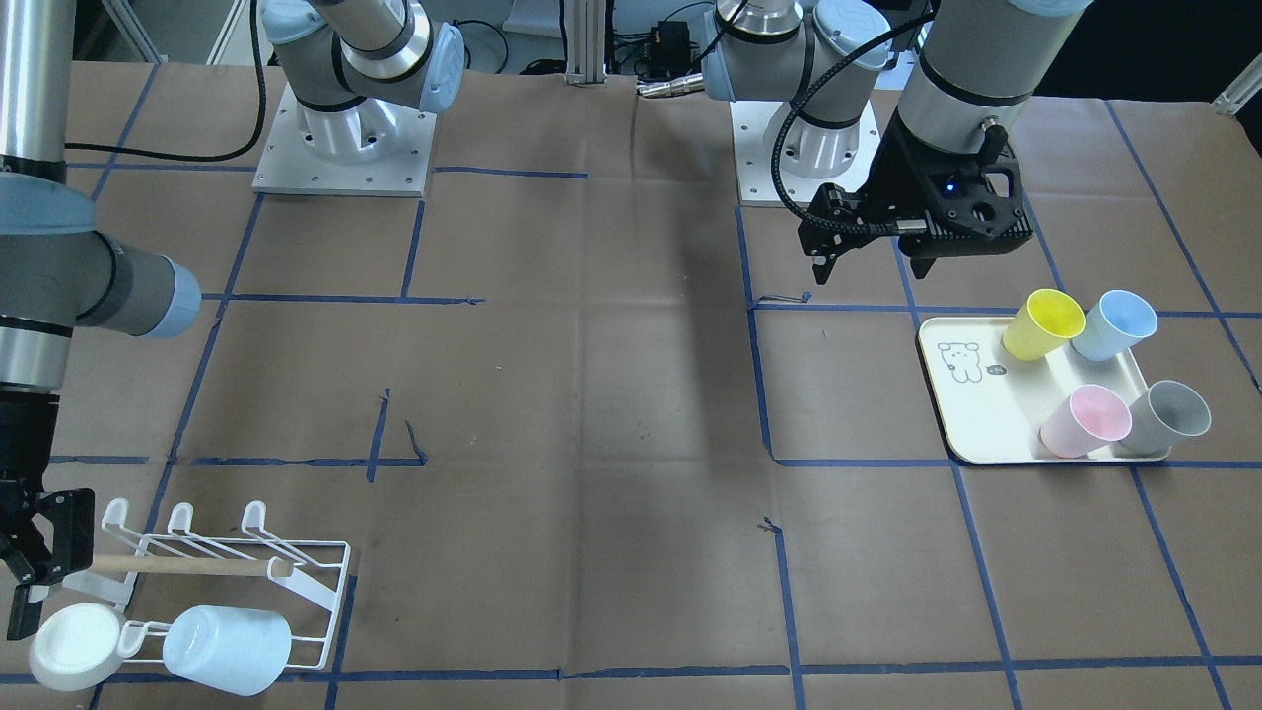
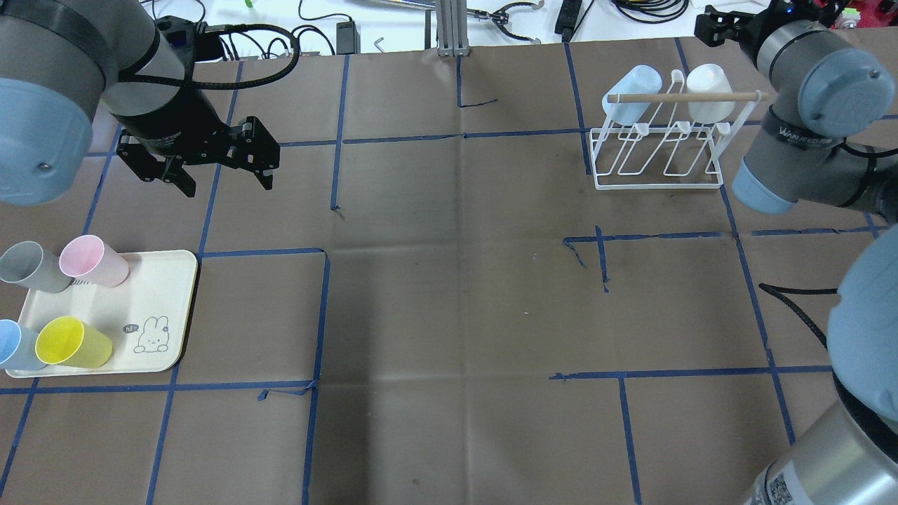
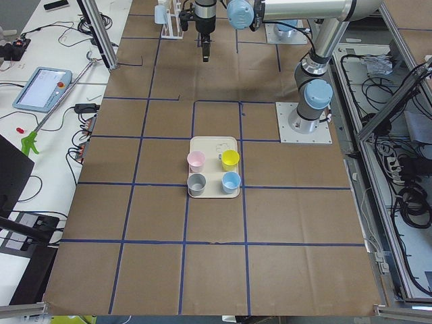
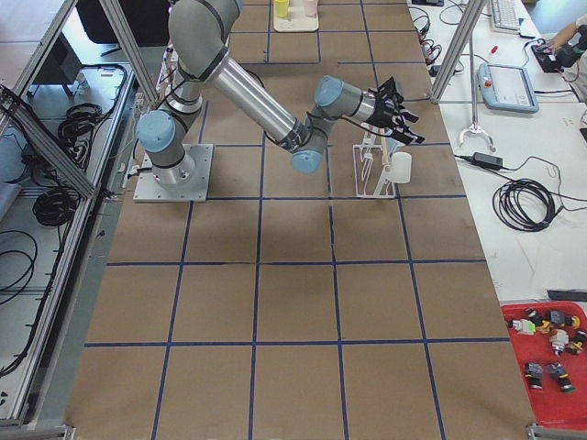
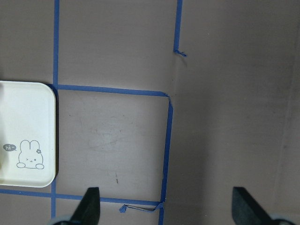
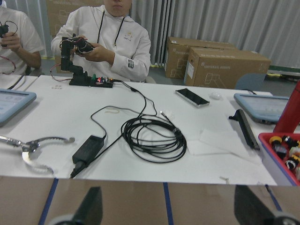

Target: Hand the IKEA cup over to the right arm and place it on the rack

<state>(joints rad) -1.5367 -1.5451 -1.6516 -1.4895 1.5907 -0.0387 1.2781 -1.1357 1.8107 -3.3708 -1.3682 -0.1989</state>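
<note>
- Hovering spread and empty, left end effector (image 2: pixel 226 184) is nearest the upright pink cup (image 2: pixel 93 261) on the tray (image 2: pixel 163 280), which lies to the gripper's left.
- Right end effector (image 6: pixel 168 206), also spread, hangs by rack (image 2: pixel 658 185).

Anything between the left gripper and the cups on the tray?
Nothing visible. The left gripper, open, hangs above the table just off the tray. The pink cup is nearest, with the grey cup beside it.

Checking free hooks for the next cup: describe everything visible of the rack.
The rack is white wire with a wooden dowel across its top, standing upright on the brown-paper table. A pale blue cup and a white cup hang on prongs of the row farther from the robot; the nearer row's prongs are bare.
</note>
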